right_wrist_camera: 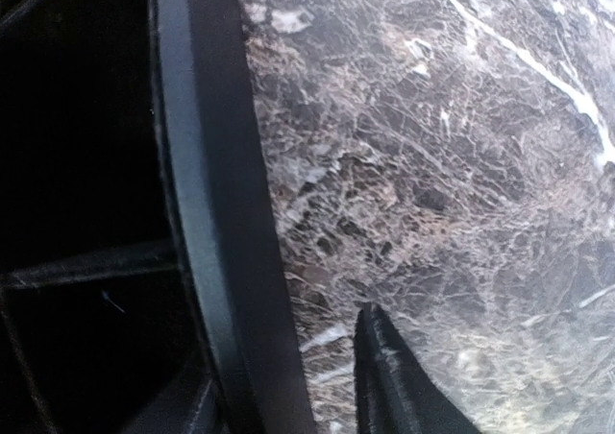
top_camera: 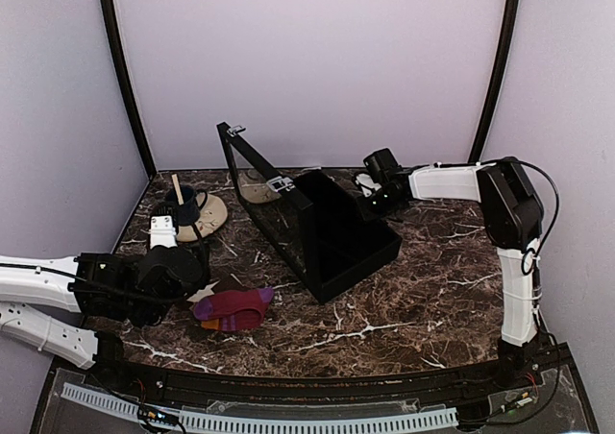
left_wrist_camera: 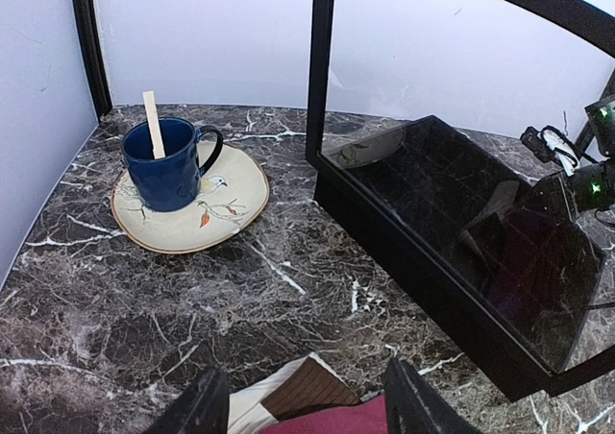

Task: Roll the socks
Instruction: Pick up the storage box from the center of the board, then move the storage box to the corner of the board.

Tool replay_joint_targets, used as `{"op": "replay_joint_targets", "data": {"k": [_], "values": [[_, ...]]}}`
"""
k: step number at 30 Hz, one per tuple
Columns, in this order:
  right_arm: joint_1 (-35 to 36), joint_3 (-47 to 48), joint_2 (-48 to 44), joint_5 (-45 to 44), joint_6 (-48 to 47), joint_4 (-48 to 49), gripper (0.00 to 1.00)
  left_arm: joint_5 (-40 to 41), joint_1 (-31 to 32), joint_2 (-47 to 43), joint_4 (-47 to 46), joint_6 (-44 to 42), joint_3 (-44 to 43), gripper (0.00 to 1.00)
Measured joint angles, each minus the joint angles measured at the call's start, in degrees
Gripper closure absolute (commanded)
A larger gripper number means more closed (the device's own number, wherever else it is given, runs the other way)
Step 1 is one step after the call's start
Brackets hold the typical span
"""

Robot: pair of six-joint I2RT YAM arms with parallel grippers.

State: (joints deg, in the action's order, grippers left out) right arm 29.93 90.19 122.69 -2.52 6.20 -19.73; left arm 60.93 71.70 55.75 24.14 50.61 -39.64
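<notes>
The magenta-pink sock (top_camera: 233, 307) lies on the marble near the front left. The cream-beige sock (top_camera: 206, 293) shows as a pale bit at its left end. My left gripper (top_camera: 195, 285) is well above the table. In the left wrist view my left gripper (left_wrist_camera: 307, 410) is open, with the cream sock (left_wrist_camera: 252, 413), its brown ribbed cuff, and the magenta sock (left_wrist_camera: 341, 421) lying on the table beyond the fingers. My right gripper (top_camera: 368, 196) is at the back right wall of the black case (top_camera: 336, 232). In the right wrist view it is open, with one finger (right_wrist_camera: 384, 381) just outside that wall (right_wrist_camera: 207, 213).
A dark blue cup (left_wrist_camera: 168, 165) with a wooden stick stands on a beige saucer (left_wrist_camera: 235, 199) at the back left. The open black case (left_wrist_camera: 461, 232) with its raised lid (top_camera: 252, 170) fills the middle. Purple walls close in on three sides.
</notes>
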Motion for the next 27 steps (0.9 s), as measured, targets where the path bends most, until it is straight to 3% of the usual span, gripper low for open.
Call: {"op": "replay_joint_targets", "data": {"k": [7, 14, 27], "values": [[0.02, -0.35, -0.09, 0.50, 2.78, 0.57, 0.80, -0.52, 0.22, 0.00, 0.42, -0.07, -0.66, 0.43], [0.37, -2.10, -1.11, 2.05, 4.04, 1.49, 1.00, -0.63, 0.61, 0.02, 1.14, -0.81, -1.49, 0.43], [3.13, -8.68, -5.53, -4.39, 14.82, 2.75, 1.00, -1.16, 1.62, -0.17, 2.27, -1.55, -3.58, 0.43]]}}
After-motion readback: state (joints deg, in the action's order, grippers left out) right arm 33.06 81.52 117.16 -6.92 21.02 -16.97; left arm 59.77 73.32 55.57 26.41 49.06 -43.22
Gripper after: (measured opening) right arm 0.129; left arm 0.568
